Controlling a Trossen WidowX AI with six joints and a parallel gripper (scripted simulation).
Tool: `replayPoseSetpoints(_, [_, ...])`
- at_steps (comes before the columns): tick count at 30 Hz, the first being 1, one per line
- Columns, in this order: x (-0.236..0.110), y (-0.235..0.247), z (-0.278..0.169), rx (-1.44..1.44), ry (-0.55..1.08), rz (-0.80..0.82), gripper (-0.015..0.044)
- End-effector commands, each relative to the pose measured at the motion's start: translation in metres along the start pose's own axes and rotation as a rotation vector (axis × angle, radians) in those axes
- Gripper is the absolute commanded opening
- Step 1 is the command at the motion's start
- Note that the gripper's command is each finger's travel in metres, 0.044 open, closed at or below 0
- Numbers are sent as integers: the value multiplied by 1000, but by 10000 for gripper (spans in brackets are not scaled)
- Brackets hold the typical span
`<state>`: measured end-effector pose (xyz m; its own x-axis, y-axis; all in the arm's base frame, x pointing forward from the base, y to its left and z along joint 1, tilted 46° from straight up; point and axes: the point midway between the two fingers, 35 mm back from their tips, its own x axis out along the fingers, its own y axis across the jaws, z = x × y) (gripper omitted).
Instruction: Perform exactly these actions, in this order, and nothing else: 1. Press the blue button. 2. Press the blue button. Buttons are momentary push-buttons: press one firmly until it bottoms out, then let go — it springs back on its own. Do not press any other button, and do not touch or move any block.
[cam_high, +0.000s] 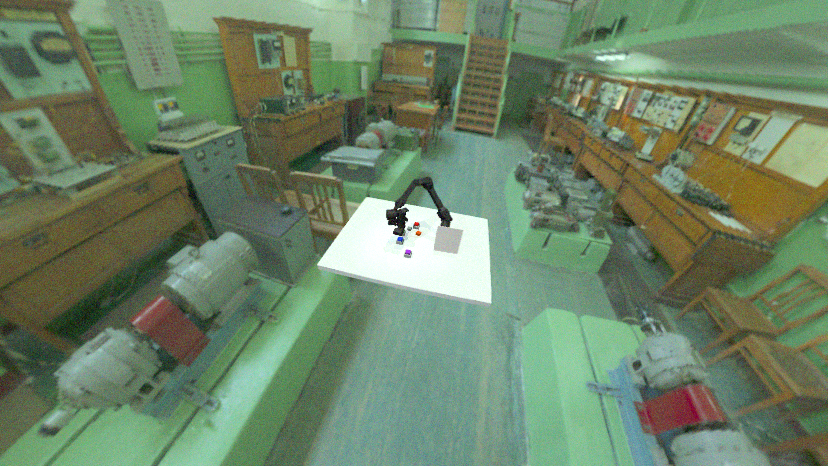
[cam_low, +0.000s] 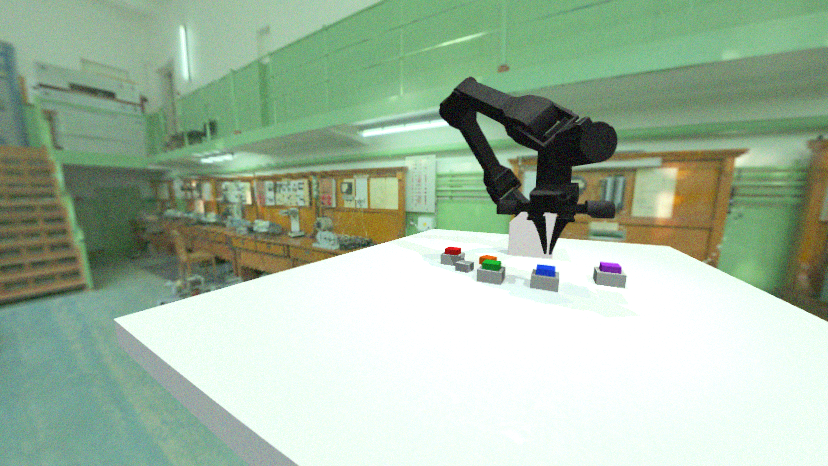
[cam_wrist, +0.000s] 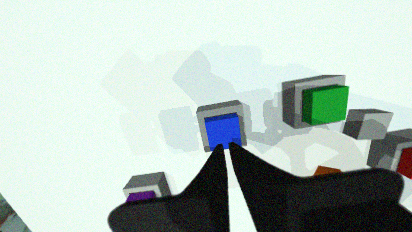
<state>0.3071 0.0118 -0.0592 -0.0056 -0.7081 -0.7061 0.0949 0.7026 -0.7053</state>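
Gripper (cam_wrist: 226, 146) closed, holds nothing, tips pointing down above blue button (cam_wrist: 223, 130), not touching. Green button (cam_wrist: 325, 104) beside, purple button (cam_wrist: 140, 196) near, on table (cam_low: 405, 358).

Four push-buttons in grey housings sit on the white table (cam_low: 359, 370): one blue button (cam_low: 545, 270) directly under the pincer (cam_low: 549, 250), one green button (cam_low: 491, 265) and one red button (cam_low: 452, 250) off to one side of it, and one purple button (cam_low: 610, 267) on its other side. Two blocks lie near the green button: one orange block (cam_low: 487, 258) and one small grey block (cam_low: 464, 265).
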Motion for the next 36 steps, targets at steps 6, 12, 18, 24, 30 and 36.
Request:
replayPoseSetpoints(6, [14, -1, -1, -4, 2, -5, 20])
replayPoseSetpoints(12, [24, -1, -1, -4, 2, -5, 20])
replayPoseSetpoints(18, [33, -1, -1, -4, 2, -6, 20])
replayPoseSetpoints(24, [34, -1, -1, -4, 2, -6, 20])
replayPoseSetpoints(30, [34, -1, -1, -4, 2, -6, 20])
replayPoseSetpoints(36, [34, -1, -1, -4, 2, -6, 20])
